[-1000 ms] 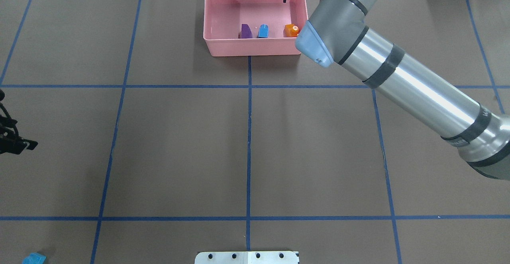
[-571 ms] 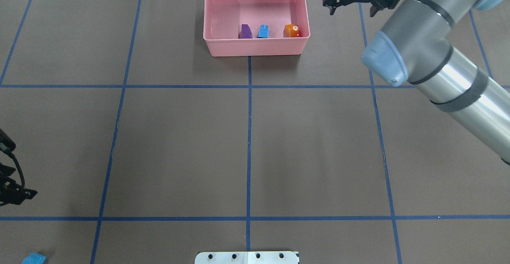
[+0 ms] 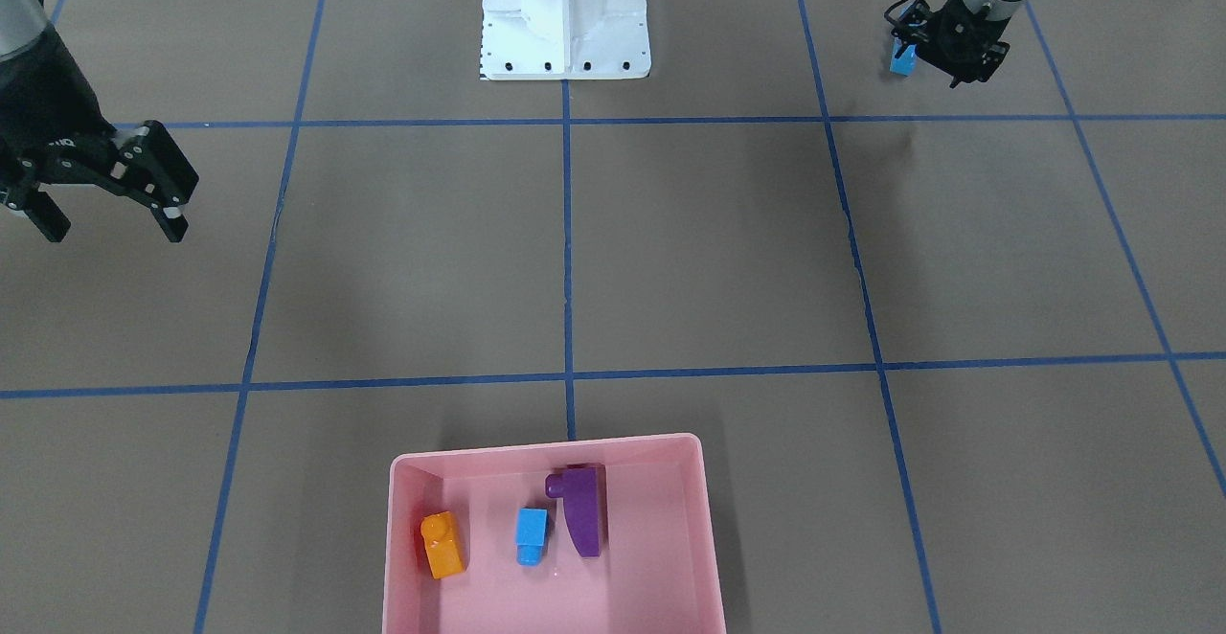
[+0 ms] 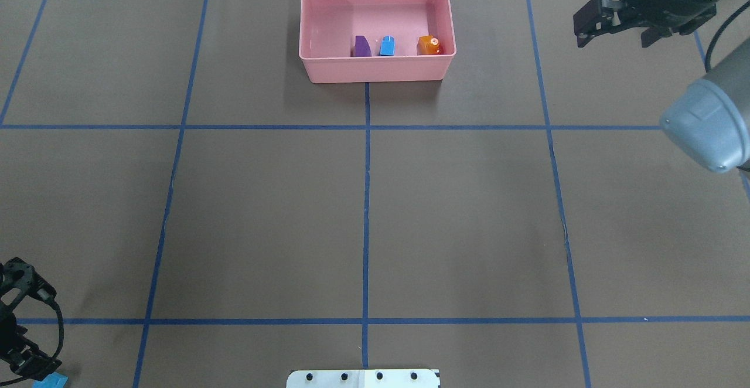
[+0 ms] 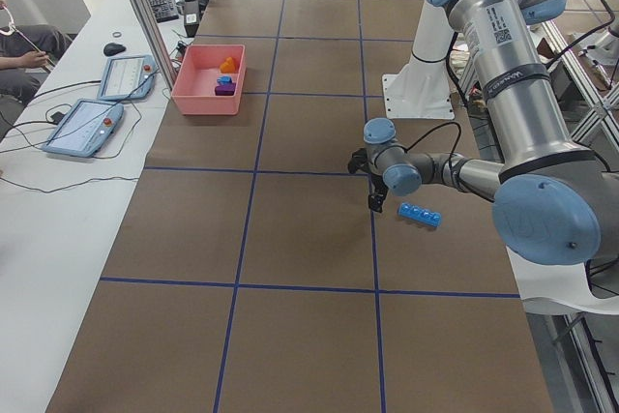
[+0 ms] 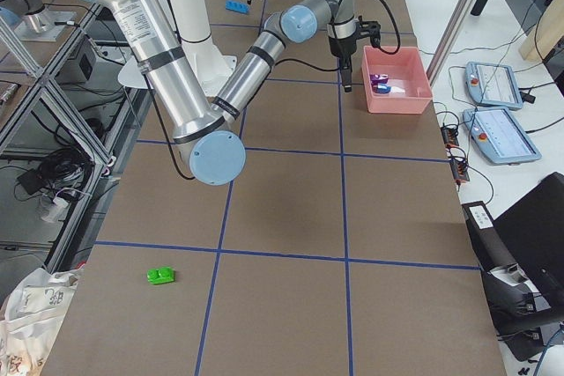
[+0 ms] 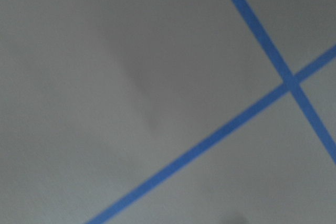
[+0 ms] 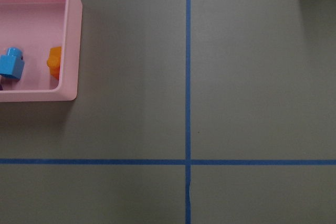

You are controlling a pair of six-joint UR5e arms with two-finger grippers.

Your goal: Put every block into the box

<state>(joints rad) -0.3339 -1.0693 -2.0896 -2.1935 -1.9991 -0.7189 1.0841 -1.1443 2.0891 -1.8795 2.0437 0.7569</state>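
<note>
The pink box (image 4: 375, 74) stands at the table's far middle and holds the purple block (image 4: 361, 46), the small blue block (image 4: 387, 46) and the orange block (image 4: 429, 45). The long blue block (image 4: 50, 381) lies at the near left corner. My left gripper (image 4: 35, 324) is open just beside it and holds nothing; the front view shows it next to the block (image 3: 902, 57). My right gripper (image 4: 615, 37) is open and empty, to the right of the box. The green block (image 6: 159, 276) lies alone far out at the table's right end.
The white robot base (image 4: 363, 378) sits at the near middle edge. Blue tape lines cross the brown mat. Tablets (image 5: 102, 113) lie on the side table beyond the box. The left wrist view shows only blurred mat and tape.
My right gripper has moved from over the box's right wall out to the right, away from the box. My left gripper has moved toward the near edge, down to the long blue block.
</note>
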